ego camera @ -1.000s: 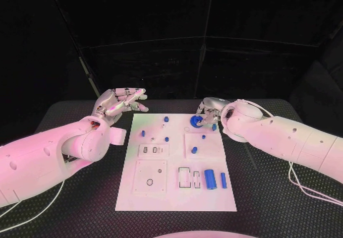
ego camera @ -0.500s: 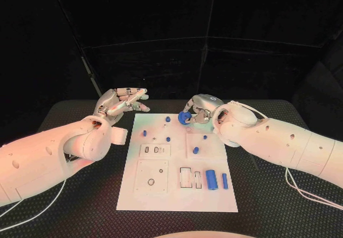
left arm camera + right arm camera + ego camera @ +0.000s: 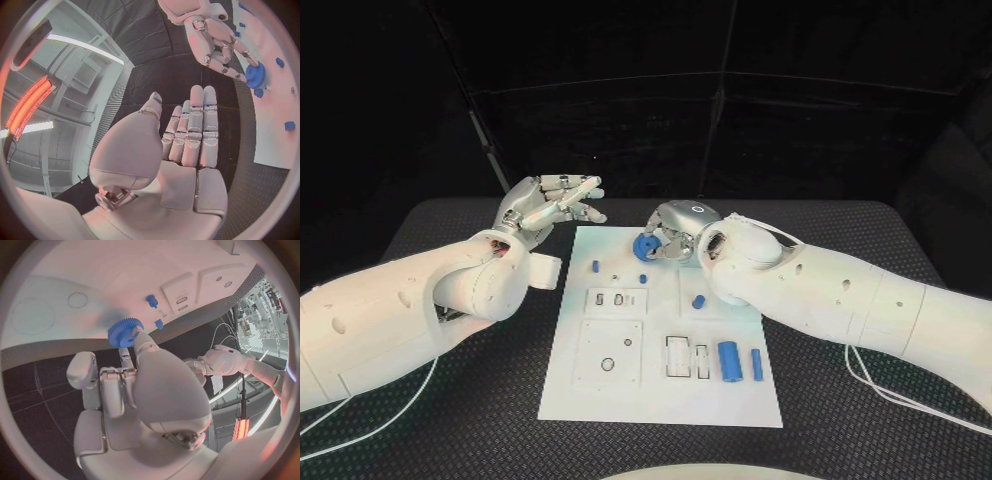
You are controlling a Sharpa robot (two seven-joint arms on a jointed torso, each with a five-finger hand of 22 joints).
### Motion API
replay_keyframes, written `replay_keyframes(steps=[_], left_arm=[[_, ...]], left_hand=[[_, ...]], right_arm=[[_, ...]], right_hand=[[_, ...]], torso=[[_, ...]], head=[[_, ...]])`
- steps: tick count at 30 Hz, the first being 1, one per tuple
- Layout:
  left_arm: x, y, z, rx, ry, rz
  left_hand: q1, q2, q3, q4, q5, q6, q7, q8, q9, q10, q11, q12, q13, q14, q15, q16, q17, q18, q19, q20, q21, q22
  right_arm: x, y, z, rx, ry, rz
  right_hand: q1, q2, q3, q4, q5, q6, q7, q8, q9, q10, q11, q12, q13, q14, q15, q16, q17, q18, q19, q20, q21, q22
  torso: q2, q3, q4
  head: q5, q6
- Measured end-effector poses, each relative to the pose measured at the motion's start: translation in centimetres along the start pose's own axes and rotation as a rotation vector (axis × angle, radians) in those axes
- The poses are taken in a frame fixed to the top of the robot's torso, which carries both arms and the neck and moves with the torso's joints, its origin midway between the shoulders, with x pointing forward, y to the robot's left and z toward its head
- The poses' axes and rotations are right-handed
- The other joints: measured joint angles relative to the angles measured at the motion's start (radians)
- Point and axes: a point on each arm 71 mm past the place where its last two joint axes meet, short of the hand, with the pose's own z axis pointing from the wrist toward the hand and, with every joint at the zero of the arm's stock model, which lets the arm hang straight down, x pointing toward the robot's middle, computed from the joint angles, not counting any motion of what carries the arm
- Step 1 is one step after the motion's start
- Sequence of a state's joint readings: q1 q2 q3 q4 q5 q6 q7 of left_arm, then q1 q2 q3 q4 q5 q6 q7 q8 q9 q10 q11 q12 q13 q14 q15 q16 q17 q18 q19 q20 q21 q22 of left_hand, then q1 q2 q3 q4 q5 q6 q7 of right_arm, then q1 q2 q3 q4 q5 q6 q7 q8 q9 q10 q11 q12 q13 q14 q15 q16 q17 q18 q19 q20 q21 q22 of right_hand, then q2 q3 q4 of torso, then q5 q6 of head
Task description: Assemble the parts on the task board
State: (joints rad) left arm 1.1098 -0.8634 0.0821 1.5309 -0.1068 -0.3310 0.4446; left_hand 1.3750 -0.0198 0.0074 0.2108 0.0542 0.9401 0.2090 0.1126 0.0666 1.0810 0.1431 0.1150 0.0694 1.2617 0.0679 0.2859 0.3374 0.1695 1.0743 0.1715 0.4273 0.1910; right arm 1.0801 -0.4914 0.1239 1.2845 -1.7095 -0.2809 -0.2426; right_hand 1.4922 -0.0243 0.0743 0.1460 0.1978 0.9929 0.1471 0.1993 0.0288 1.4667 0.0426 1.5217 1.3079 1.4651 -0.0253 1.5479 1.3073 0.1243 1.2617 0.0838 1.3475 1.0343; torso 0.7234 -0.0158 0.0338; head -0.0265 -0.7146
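The white task board (image 3: 661,395) lies in the middle of the black table. My right hand (image 3: 675,225) reaches over its far end and pinches a blue gear (image 3: 646,247) at its fingertips. In the right wrist view the gear (image 3: 126,333) hangs close over the board (image 3: 62,290), beyond the right hand (image 3: 137,390); I cannot tell if it touches. My left hand (image 3: 553,205) is raised off the board's far left corner. The left wrist view shows the left hand (image 3: 181,145) with straight fingers and nothing in it, and the right hand (image 3: 215,37) with the gear (image 3: 255,74).
Small blue pieces (image 3: 596,267) (image 3: 643,278) (image 3: 698,301) stand on the board's far half. A blue cylinder (image 3: 728,359) and a thin blue bar (image 3: 756,364) lie near its right edge, beside rectangular slots (image 3: 675,357). Black table surrounds the board.
My right hand has carried the blue gear leftward across the far end of the board. The left hand has stayed raised in about the same place.
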Motion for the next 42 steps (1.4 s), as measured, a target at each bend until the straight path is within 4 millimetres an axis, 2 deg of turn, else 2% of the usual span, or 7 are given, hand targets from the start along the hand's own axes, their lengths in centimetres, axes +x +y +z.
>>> replay_keyframes(steps=[6, 22, 26, 28, 34, 39, 42], left_arm=[[0.1, 0.0, 0.0, 0.0, 0.002, -0.001], [0.1, 0.0, 0.1, 0.0, 0.002, -0.001], [0.1, 0.0, 0.1, -0.001, 0.003, -0.002], [0.1, 0.0, 0.1, -0.001, 0.003, -0.002], [0.1, 0.1, 0.1, -0.002, 0.004, -0.002], [0.1, 0.1, 0.1, -0.004, 0.004, -0.002], [0.1, 0.1, 0.1, -0.005, 0.004, -0.002]], left_hand=[[0.0, 0.0, 0.0, 0.0, 0.0, 0.0, 0.0, 0.0, 0.0, 0.0, 0.0, 0.0, 0.0, 0.0, 0.0, 0.0, 0.0, 0.0, 0.0, 0.0, 0.0, 0.0], [0.0, 0.0, 0.0, 0.0, 0.0, 0.0, 0.0, 0.0, 0.0, 0.0, 0.0, 0.0, 0.0, 0.0, 0.0, 0.0, 0.0, 0.0, 0.0, 0.0, 0.0, 0.0], [0.0, 0.0, 0.0, 0.0, 0.0, 0.0, 0.0, 0.0, 0.0, 0.0, 0.0, 0.0, 0.0, 0.0, 0.0, 0.0, 0.0, 0.0, 0.0, 0.0, 0.0, 0.0], [0.0, 0.0, 0.0, 0.0, 0.0, 0.0, 0.0, 0.0, 0.0, 0.0, 0.0, 0.0, 0.0, 0.0, 0.0, 0.0, 0.0, 0.0, 0.0, 0.0, 0.0, 0.0], [0.0, 0.0, 0.0, 0.0, 0.0, 0.0, 0.0, -0.005, 0.0, 0.0, 0.0, -0.004, 0.0, 0.0, 0.0, 0.0, 0.002, 0.0, 0.0, 0.0, 0.0, 0.0], [0.0, 0.0, 0.0, 0.0, 0.0, 0.0, 0.0, -0.005, 0.0, 0.0, 0.0, -0.004, 0.0, 0.0, 0.0, 0.0, 0.002, 0.0, 0.0, 0.0, 0.0, 0.0], [0.0, 0.0, 0.0, 0.0, 0.0, 0.0, 0.0, -0.005, 0.0, 0.0, 0.0, -0.004, 0.0, 0.0, 0.0, 0.0, 0.002, 0.0, 0.0, 0.0, 0.0, 0.0]], right_arm=[[1.3, 0.9, 0.6, -0.009, 0.031, -0.02], [1.6, 1.3, 1.3, -0.005, -0.008, -0.048], [1.7, 1.3, 1.4, 0.001, -0.015, -0.051], [1.7, 1.3, 1.4, 0.003, -0.015, -0.052], [2.1, 1.1, 1.4, 0.014, 0.006, -0.059], [2.3, 1.0, 1.4, 0.023, 0.026, -0.064], [2.3, 1.0, 1.5, 0.024, 0.037, -0.064]], right_hand=[[0.0, 0.0, 0.003, 0.002, -0.003, 0.0, 0.0, -0.005, 0.0, 0.0, 0.0, 0.0, 0.0, 0.0, 0.0, 0.0, 0.0, 0.0, 0.0, 0.0, 0.0, 0.0], [-0.014, -0.012, 0.011, 0.0, -0.006, 0.009, 0.002, -0.02, 0.001, 0.0, 0.0, 0.0, 0.0, 0.0, 0.0, 0.0, 0.001, 0.0, 0.0, 0.0, 0.0, 0.0], [-0.029, -0.024, 0.012, 0.0, -0.028, 0.024, -0.002, -0.035, 0.001, 0.0, 0.0, -0.006, 0.0, 0.0, 0.0, 0.0, 0.001, 0.0, 0.0, 0.0, 0.0, 0.0], [-0.054, -0.033, 0.012, 0.0, -0.041, 0.023, -0.004, -0.052, 0.028, -0.002, 0.01, -0.012, 0.0, 0.002, 0.002, 0.0, 0.001, 0.0, 0.0, 0.0, 0.0, -0.001], [-0.104, -0.059, -0.007, 0.027, -0.043, -0.07, 0.016, -0.111, 0.036, 0.0, 0.029, -0.035, 0.0, 0.002, 0.024, 0.0, 0.001, 0.0, -0.005, 0.02, 0.0, -0.008], [-0.13, -0.073, -0.019, 0.052, -0.043, -0.076, 0.021, -0.122, 0.037, -0.004, 0.033, -0.035, 0.0, -0.001, 0.026, 0.0, 0.0, 0.0, -0.009, 0.024, 0.0, -0.009], [-0.164, -0.062, -0.023, 0.084, -0.043, -0.076, 0.021, -0.122, 0.04, 0.0, 0.036, -0.035, 0.0, 0.002, 0.031, 0.0, 0.0, 0.0, -0.005, 0.027, 0.0, -0.007]], torso=[[0.001, 0.0007, -0.0006], [0.001, 0.0032, -0.0025], [0.001, 0.0032, -0.0033], [0.001, 0.0032, -0.0033], [0.0, 0.0031, -0.0034], [0.0, 0.0027, -0.0033], [0.0, 0.0026, -0.0028]], head=[[0.002, -0.004], [0.009, -0.005], [0.01, -0.005], [0.01, -0.006], [0.009, -0.008], [0.008, -0.008], [0.008, -0.008]])
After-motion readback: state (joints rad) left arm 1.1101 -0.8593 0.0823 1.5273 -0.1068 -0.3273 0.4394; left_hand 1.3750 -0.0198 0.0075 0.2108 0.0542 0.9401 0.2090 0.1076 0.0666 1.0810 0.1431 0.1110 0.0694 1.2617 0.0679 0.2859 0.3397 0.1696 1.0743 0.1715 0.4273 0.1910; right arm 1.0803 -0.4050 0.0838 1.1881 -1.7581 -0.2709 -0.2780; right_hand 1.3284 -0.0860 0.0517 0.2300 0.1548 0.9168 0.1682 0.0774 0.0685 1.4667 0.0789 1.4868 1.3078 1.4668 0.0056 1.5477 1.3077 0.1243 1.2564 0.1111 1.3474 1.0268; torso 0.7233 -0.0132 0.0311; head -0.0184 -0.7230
